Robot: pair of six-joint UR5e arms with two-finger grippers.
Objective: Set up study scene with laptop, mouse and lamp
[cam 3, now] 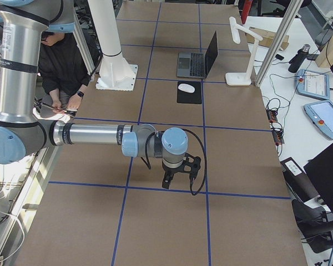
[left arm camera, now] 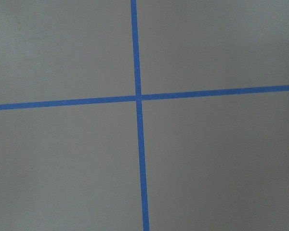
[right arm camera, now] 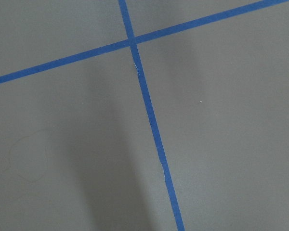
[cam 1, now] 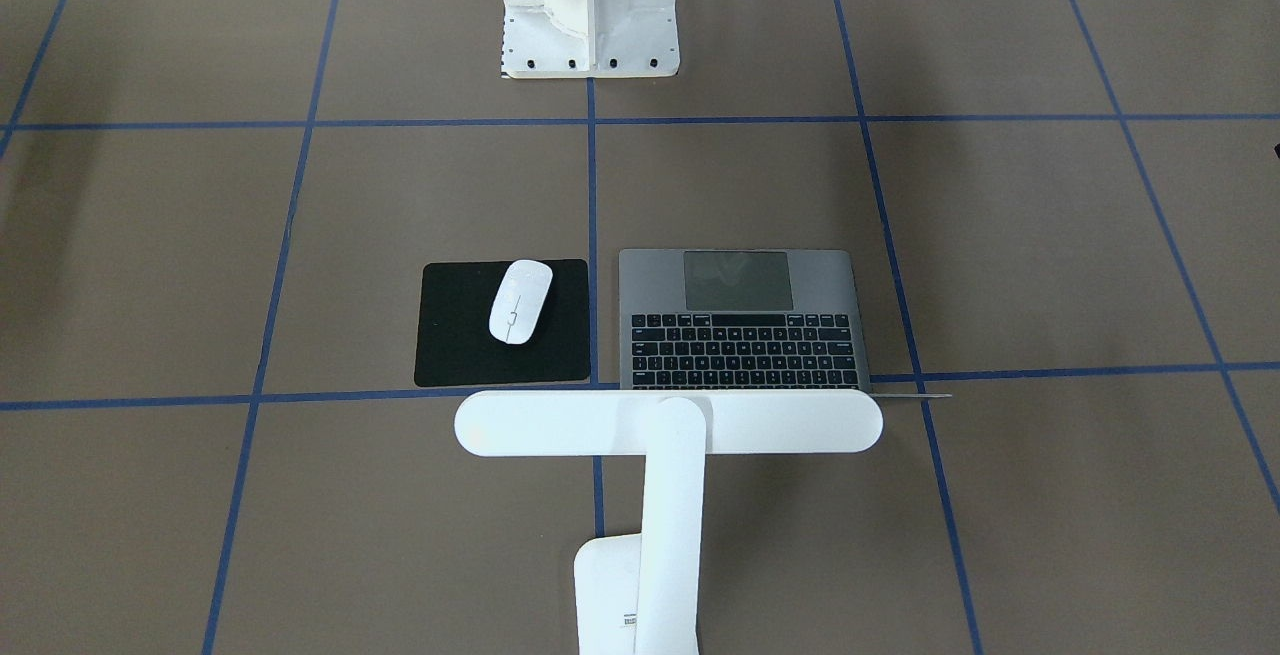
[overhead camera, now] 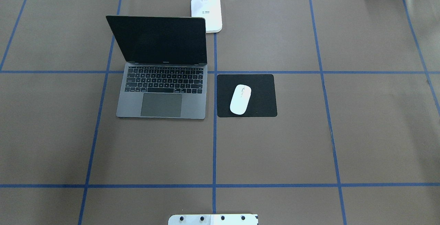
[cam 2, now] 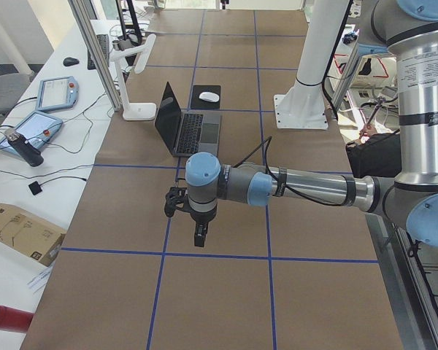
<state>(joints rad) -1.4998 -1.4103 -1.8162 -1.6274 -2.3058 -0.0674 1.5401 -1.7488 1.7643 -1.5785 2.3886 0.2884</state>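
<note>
The space-grey laptop (overhead camera: 161, 94) stands open on my left half of the table (overhead camera: 371, 132). Its dark screen is tilted back away from me, and its black keys and grey trackpad face me. Just to its right, on a black pad (overhead camera: 263, 96), lies the glossy white mouse (overhead camera: 240, 99), its length turned slightly off square. The all-white lamp (cam 1: 668, 422) stands upright at the table's far edge. Its small base is just behind the lid's right corner, and its long bar head runs crosswise, well above the lid.
</note>
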